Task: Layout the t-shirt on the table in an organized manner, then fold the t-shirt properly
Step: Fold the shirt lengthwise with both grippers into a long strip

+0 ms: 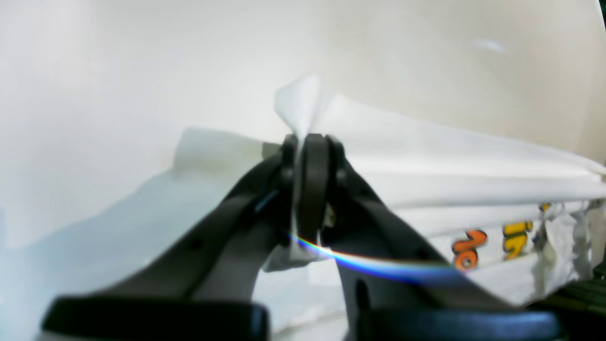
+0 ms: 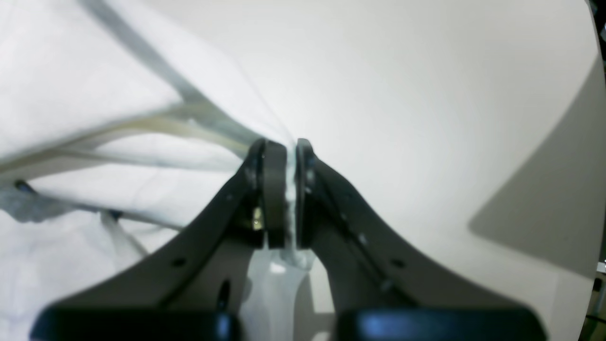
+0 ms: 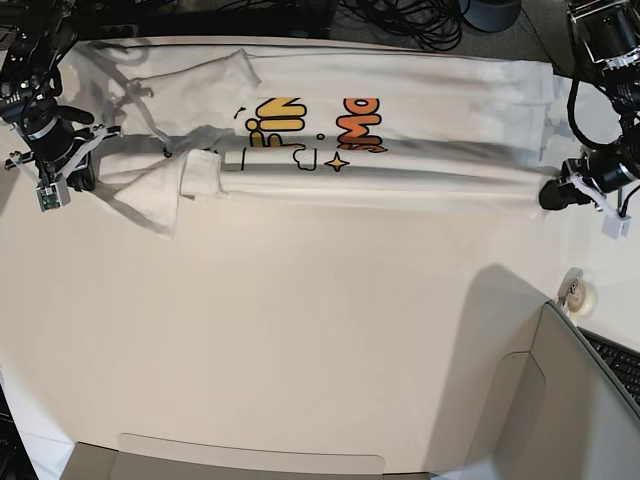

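Stretching between both grippers (image 1: 310, 156) (image 2: 289, 163), the t-shirt (image 3: 420, 140)

Black cables (image 3: 400, 18) along the far edge, tape roll (image 3: 578, 294), laptop keyboard (image 3: 618, 362) (right side).

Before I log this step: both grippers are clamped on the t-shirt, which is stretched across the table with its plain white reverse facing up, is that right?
Not quite. Both the left gripper and the right gripper are clamped on the t-shirt stretched across the table, but the base view shows its printed front facing up, yellow and orange letters visible.
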{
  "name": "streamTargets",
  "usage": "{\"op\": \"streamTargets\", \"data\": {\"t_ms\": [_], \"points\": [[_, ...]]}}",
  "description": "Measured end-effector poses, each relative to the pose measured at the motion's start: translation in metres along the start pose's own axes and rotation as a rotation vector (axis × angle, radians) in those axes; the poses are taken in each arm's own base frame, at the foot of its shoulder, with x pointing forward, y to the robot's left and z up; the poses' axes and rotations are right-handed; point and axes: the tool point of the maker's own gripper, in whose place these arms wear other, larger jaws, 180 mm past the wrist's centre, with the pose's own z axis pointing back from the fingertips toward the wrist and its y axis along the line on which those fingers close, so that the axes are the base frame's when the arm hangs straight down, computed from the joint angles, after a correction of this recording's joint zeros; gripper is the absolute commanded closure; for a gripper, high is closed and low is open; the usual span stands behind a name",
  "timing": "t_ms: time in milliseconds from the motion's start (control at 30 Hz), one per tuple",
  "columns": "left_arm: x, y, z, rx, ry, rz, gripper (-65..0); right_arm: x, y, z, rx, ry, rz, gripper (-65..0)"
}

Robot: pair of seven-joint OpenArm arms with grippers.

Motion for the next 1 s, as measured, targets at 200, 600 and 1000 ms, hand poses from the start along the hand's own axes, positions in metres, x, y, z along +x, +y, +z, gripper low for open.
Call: {"op": "streamTargets", "data": {"t_ms": [200,600,1000], "points": [[-0.017,0.001,0.008,0.021,0.035,-0.015,0.0,-0.035,0.014,0.005,0.024,0.081,-0.032,0.0],[-0.059,0.010,0.013,0.044,0.126,0.022,0.0,-0.060,0.014,0.013,0.020,0.136,-0.047,0.0],[-0.073,0.013,0.015,0.052,0.158,0.033,0.0,-0.071,0.013,0.015,0.019,0.199,-0.042,0.0]]}}
